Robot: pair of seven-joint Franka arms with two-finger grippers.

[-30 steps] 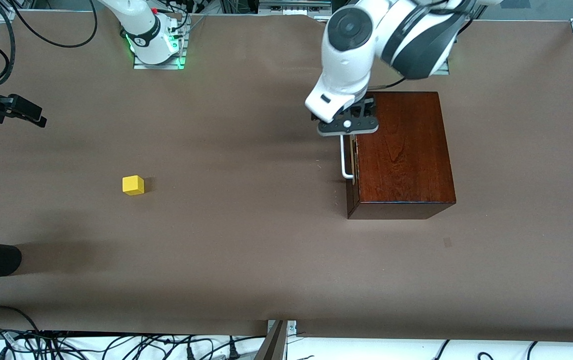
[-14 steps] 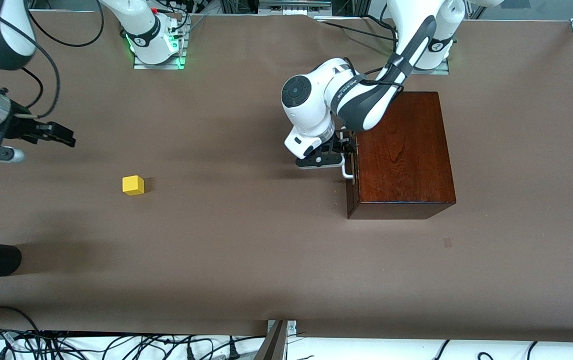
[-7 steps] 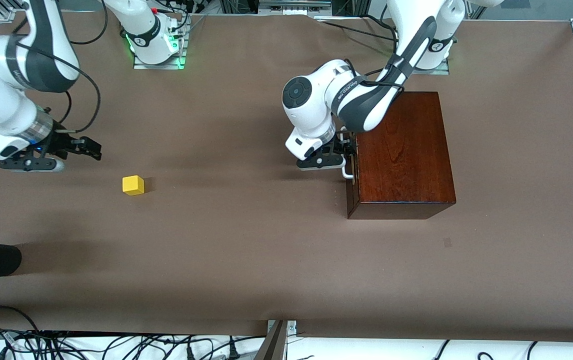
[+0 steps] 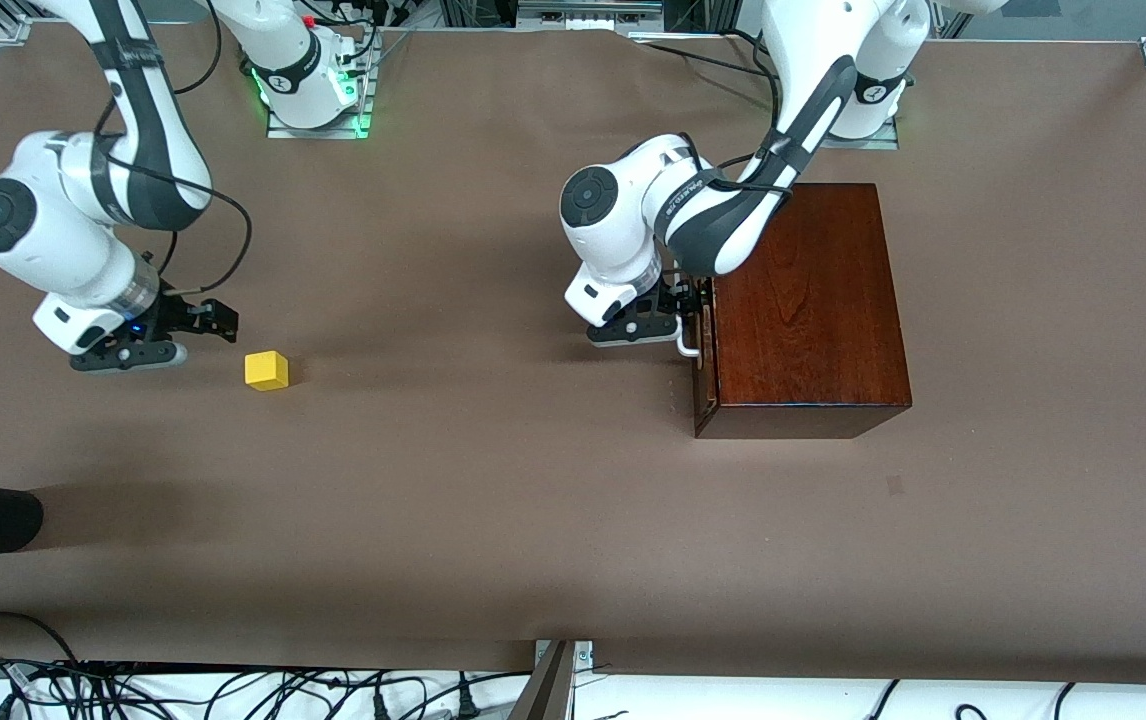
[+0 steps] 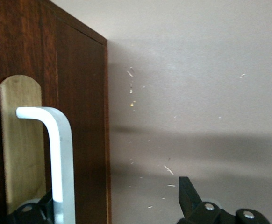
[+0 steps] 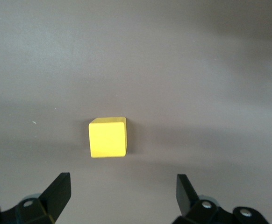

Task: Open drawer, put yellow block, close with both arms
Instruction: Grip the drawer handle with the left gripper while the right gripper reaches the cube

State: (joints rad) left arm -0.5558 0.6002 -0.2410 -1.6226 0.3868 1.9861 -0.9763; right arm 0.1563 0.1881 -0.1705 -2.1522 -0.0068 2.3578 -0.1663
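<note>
left pincer point(image 4: 681, 318) at drawer point(image 4: 701, 330) front, fingers apart straddling white handle point(image 5: 56, 154), not clamped yet. drawer looks shut in wooden box point(image 4: 803, 300). judgement: centre bar between fingers, close fully, pull straight out from box face, no twist, or box may drag on desk point(image 4: 493, 480). yellow block point(image 4: 266, 369) on desk, well apart from box, toward right arm's end. right pincer point(image 4: 208, 322) still high above block's area, fingers apart, block point(image 6: 108, 137) not yet between them; needs to descend before closing.
</note>
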